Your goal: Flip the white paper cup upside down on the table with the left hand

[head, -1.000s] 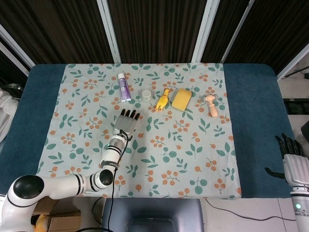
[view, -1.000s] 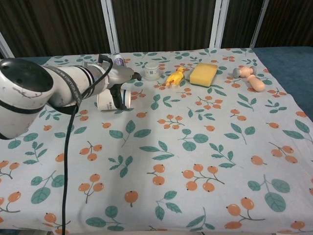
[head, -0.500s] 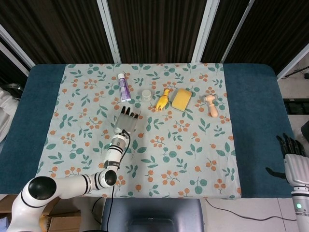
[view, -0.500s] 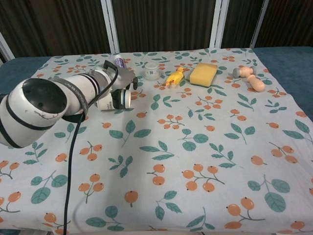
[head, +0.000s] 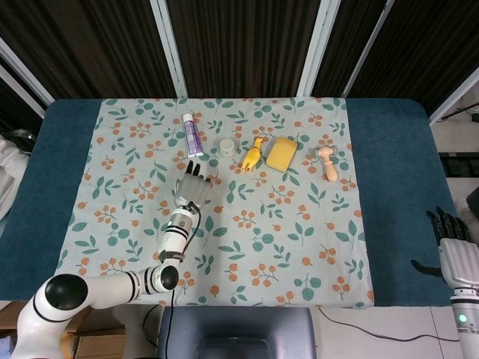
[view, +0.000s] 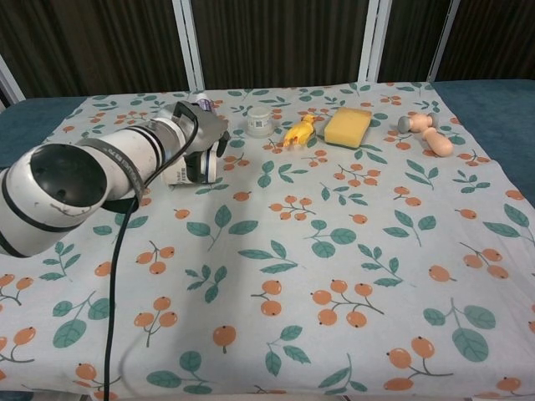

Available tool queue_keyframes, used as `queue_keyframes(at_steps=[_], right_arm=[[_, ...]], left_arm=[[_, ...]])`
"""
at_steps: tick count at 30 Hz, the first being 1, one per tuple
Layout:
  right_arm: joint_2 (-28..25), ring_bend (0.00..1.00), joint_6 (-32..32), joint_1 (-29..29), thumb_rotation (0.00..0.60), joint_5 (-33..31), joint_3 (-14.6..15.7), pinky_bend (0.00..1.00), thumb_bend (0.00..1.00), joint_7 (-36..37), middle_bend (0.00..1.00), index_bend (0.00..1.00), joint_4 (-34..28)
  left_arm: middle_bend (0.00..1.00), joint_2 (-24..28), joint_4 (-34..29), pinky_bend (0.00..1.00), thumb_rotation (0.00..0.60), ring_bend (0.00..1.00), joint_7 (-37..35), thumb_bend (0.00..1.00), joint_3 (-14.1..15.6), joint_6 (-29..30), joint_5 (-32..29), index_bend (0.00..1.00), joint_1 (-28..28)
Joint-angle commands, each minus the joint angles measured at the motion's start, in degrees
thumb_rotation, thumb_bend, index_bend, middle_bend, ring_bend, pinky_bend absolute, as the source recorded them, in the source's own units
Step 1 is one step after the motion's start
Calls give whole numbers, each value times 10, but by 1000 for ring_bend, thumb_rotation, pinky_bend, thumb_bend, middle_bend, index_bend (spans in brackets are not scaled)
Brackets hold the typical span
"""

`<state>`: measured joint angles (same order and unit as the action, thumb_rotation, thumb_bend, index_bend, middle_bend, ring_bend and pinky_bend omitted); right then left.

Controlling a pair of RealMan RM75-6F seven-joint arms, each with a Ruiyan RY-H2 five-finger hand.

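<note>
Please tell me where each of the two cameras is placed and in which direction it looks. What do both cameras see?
Head view: sits high, looks almost straight down on the table; shows the left arm, left robot hand and, at the lower right edge, the right robot hand.
Chest view: sits low at the table's near edge, looks forward across it; shows only the left arm reaching to the paper cup.
Shared: left arm, sponge, yellow toy, purple tube.

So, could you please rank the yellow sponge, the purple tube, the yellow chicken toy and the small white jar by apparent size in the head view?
1. Yellow sponge
2. Purple tube
3. Yellow chicken toy
4. Small white jar

The tube and the toy look close, so their order is unsure.
</note>
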<state>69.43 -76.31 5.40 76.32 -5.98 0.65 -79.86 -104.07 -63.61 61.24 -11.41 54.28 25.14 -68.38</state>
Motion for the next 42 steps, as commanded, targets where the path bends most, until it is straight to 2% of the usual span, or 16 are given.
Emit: queue_keyframes(at_steps=[1, 7, 10, 14, 17, 20, 23, 26, 32, 42], right_arm=[[-4, 0, -1, 1, 600, 0, -1, 0, 8, -4, 0, 0, -7], [-3, 0, 5, 4, 600, -4, -1, 0, 7, -15, 0, 0, -13], [0, 0, 7, 6, 600, -3, 1, 0, 7, -21, 0, 0, -16], [3, 0, 7, 8, 600, -2, 2, 0, 7, -26, 0, 0, -18], [4, 0, 12, 10, 600, -2, 5, 0, 7, -33, 0, 0, -19], [6, 0, 13, 10, 600, 0, 8, 0, 7, -39, 0, 0, -21], [8, 0, 13, 10, 600, -1, 9, 0, 7, -42, 0, 0, -22], [10, 0, 14, 10, 600, -2, 10, 0, 7, -45, 0, 0, -23], [11, 0, 15, 11, 600, -2, 12, 0, 7, -52, 0, 0, -26], [11, 0, 17, 11, 600, -7, 12, 0, 8, -56, 0, 0, -28]], left_arm=[[409, 29, -58, 0, 600, 95, -210, 361, -56, 7, 106, 420, 45], [410, 48, -107, 0, 600, 142, -451, 359, -97, 32, 235, 421, 111], [406, 44, -102, 0, 600, 141, -584, 361, -106, 44, 295, 420, 145], [403, 18, -51, 15, 600, 138, -743, 362, -85, 80, 377, 414, 191], [395, -5, 0, 18, 600, 136, -822, 361, -67, 104, 420, 405, 212], [383, -32, 63, 19, 600, 128, -898, 360, -61, 119, 438, 391, 231], [349, -43, 105, 24, 600, 96, -937, 358, -50, 101, 445, 358, 241], [315, -63, 143, 26, 600, 59, -971, 357, -51, 101, 446, 332, 250], [280, -96, 203, 40, 600, 33, -1009, 357, -50, 108, 462, 356, 256], [228, -104, 234, 43, 600, 16, -1030, 358, -43, 78, 478, 305, 256]])
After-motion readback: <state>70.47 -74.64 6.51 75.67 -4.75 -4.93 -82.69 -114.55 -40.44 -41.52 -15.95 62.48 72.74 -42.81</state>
